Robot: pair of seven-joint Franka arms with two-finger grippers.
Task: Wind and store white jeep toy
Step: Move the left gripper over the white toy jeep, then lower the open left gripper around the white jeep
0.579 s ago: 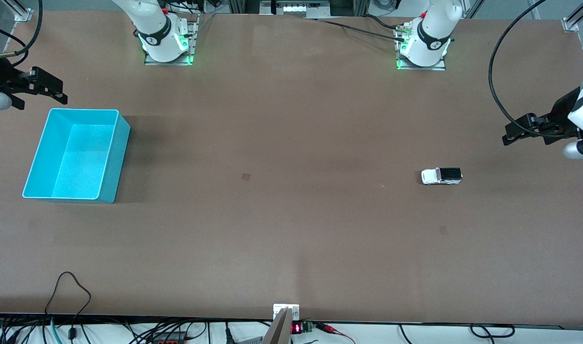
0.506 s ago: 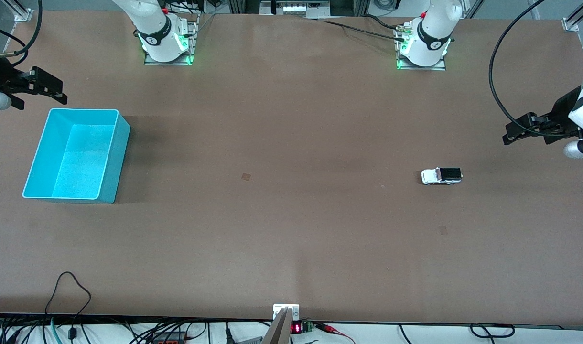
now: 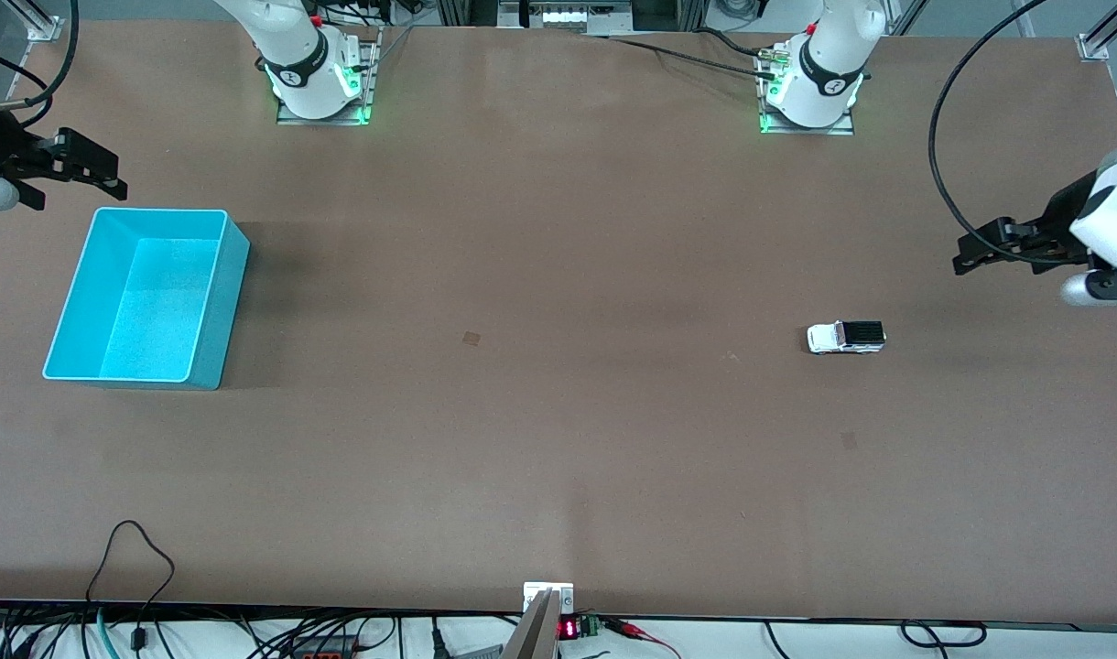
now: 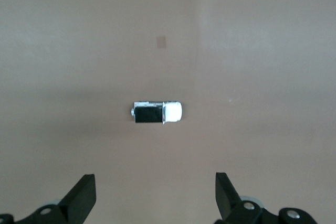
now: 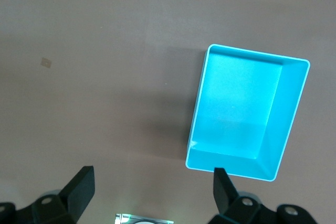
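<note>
My left gripper (image 3: 966, 257) hangs in the air over the table (image 3: 558, 439) at the left arm's end, and its two fingers (image 4: 83, 198) stand wide apart with nothing between them. In my left wrist view the white jeep toy (image 4: 157, 112) sits on the bare table surface ahead of those spread fingertips, roughly centred on the gap between them but well clear of both. It touches neither finger. The jeep stands on its wheels, its black roof panel up, its white bonnet pointing toward the right arm's end of the table.

My right gripper (image 3: 110, 179) hovers at the right arm's end of the table, and its fingers (image 5: 81, 188) are also spread fully open, holding nothing. The turquoise bin (image 3: 233, 275) lies on the table just beside these fingers; in the right wrist view one corner of the bin (image 5: 294, 119) lies close to one fingertip while the rest of it stretches away from the gap. The bin holds nothing that I can see.

The jeep is well apart from the bin, with a long stretch of brown table between them.
</note>
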